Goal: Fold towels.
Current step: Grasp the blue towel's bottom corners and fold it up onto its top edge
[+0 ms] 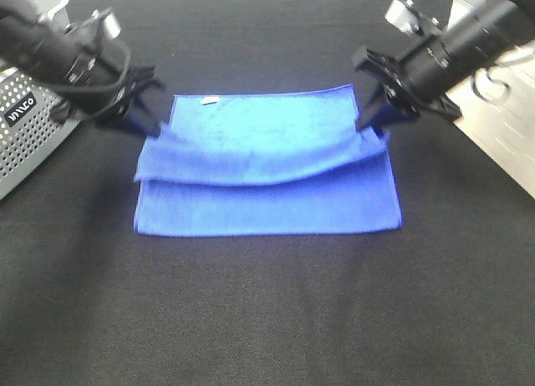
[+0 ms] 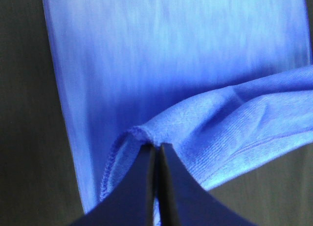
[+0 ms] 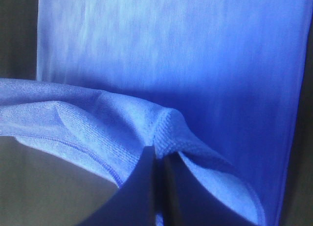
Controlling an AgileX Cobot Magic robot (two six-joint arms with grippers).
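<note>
Left gripper (image 2: 156, 148): jaws pressed together on hemmed edge of blue towel (image 1: 267, 177), cloth bunched at tips.
Right gripper (image 3: 159, 150): same, clamped on opposite side.
Matching pinch points likely chosen so lifted layer travels level and edges meet square.
Between grippers: raised layer sags in middle.
Beyond and below them: lower layer lies flat on black table (image 1: 267, 319).
White tag (image 1: 211, 99) near left gripper, on its inner side.
Fold looks about half made.
Grey basket (image 1: 21, 131) outboard of left gripper, clear of towel.

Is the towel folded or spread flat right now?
Partly folded. The left gripper and right gripper pinch raised corners of the towel; a sagging layer overlaps the flat part.
</note>
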